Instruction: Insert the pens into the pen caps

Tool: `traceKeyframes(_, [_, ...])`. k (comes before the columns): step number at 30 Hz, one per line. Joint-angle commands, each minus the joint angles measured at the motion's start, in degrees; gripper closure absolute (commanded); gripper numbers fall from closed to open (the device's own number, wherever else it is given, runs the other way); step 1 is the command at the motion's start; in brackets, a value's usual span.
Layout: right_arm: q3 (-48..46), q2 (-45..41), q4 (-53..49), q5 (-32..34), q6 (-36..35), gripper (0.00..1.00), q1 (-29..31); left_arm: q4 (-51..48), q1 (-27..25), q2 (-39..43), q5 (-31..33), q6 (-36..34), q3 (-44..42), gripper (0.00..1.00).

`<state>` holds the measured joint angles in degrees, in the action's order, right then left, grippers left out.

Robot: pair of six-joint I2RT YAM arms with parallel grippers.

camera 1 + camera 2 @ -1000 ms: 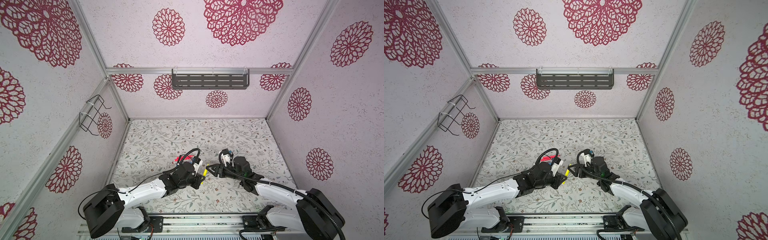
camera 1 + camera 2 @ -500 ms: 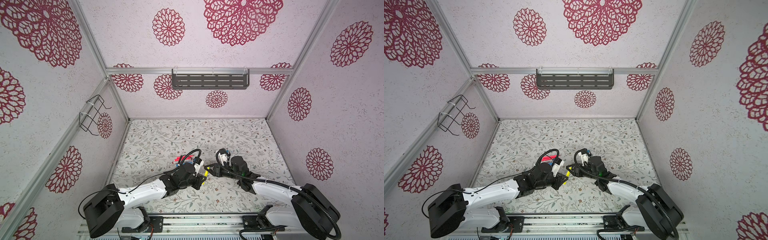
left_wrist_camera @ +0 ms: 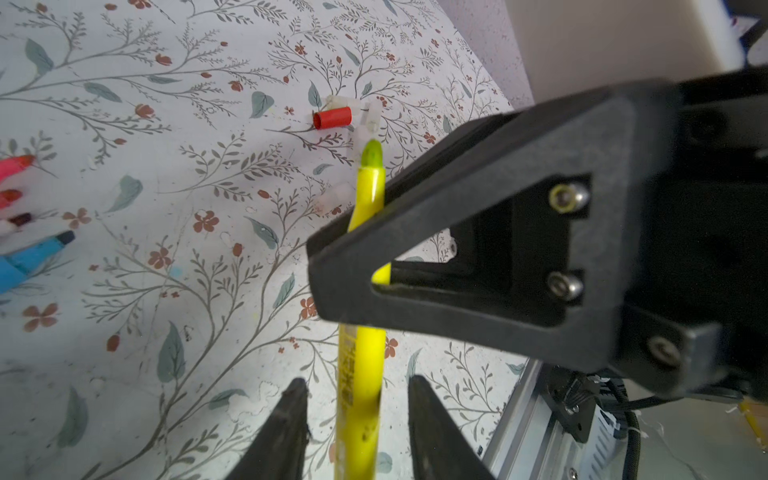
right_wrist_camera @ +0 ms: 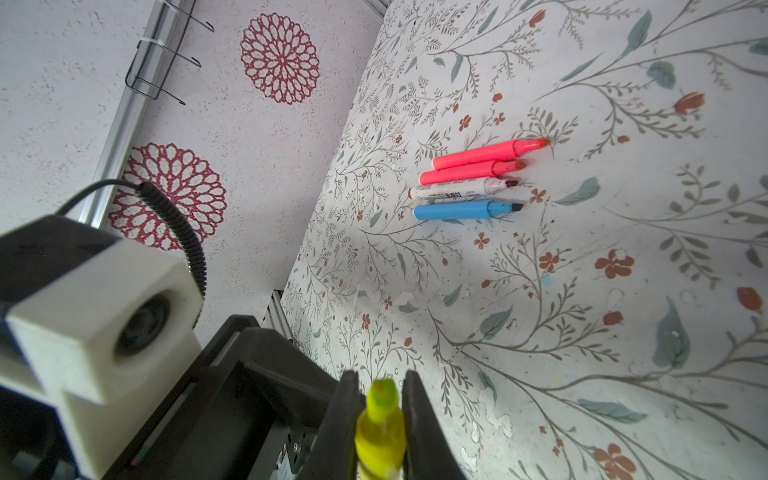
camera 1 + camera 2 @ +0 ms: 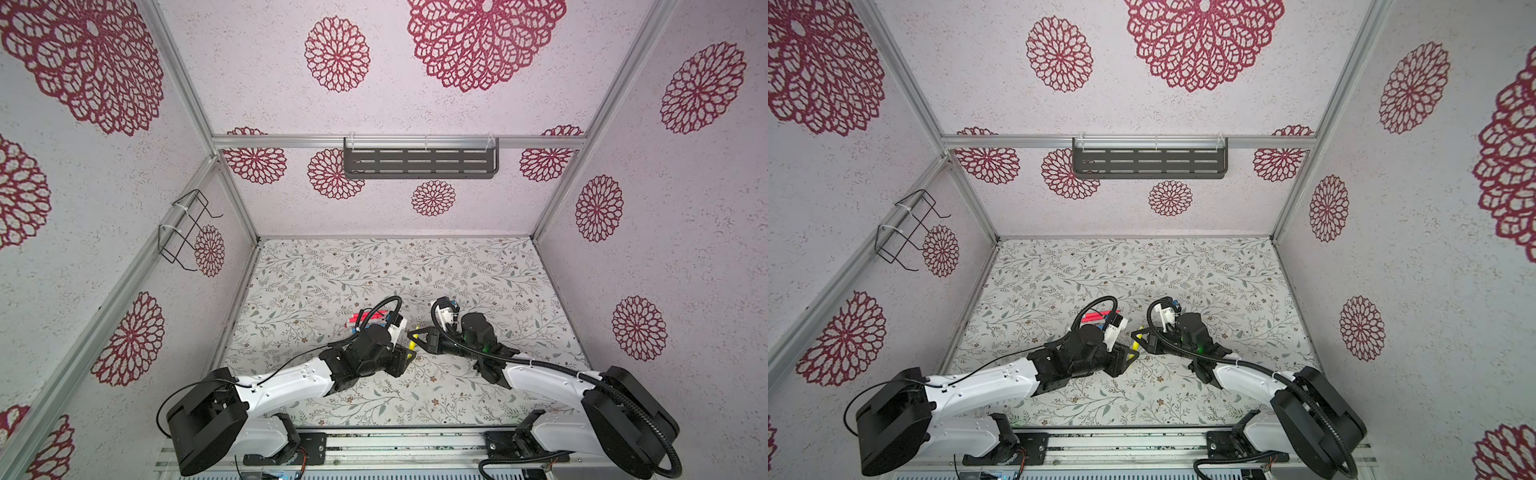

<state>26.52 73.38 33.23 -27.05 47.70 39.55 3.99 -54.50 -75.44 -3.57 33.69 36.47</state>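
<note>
Yellow pen (image 3: pixel 359 365), green-tipped, was clenched toward its tip end by the right gripper (image 4: pixel 380 376), with both fingers pressed on its sides. Left gripper (image 3: pixel 356 382) was at the pen's back end with its jaws spread, a gap on each side, not touching the pen. In both top views the pen was near the middle of the table (image 5: pixel 415 270), toward 6 o'clock. The grippers met there from 9 and 3 o'clock. Four other pens lay in a tight row at about 10 o'clock from the yellow one, side by side, tips the same way: two pink-red pens (image 4: pixel 484 153), white pen (image 4: pixel 457 190), blue pen (image 4: pixel 461 210). Red cap (image 3: pixel 332 117) lay on the table past the yellow pen's tip. Clear caps (image 3: pixel 372 116) lay just beside the red one, with one more nearer the pen. There were probably three, but they were too see-through to be sure.
</note>
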Motion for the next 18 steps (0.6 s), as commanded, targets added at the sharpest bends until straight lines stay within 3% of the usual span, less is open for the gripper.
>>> traceKeyframes(1, [0.6,-1.6,3.3,-0.4,0.7,0.88,0.4,0.7,-0.3,0.0,1.3,0.5,1.2,0.57])
traceKeyframes(10, [-0.7,-1.8,6.3,-0.3,2.1,0.91,0.4,1.3,-0.3,-0.3,0.8,0.7,1.2,0.6])
traceKeyframes(18, [-1.5,-1.3,8.7,-1.0,3.3,0.92,0.5,2.1,-0.3,0.6,2.1,0.1,0.7,0.83])
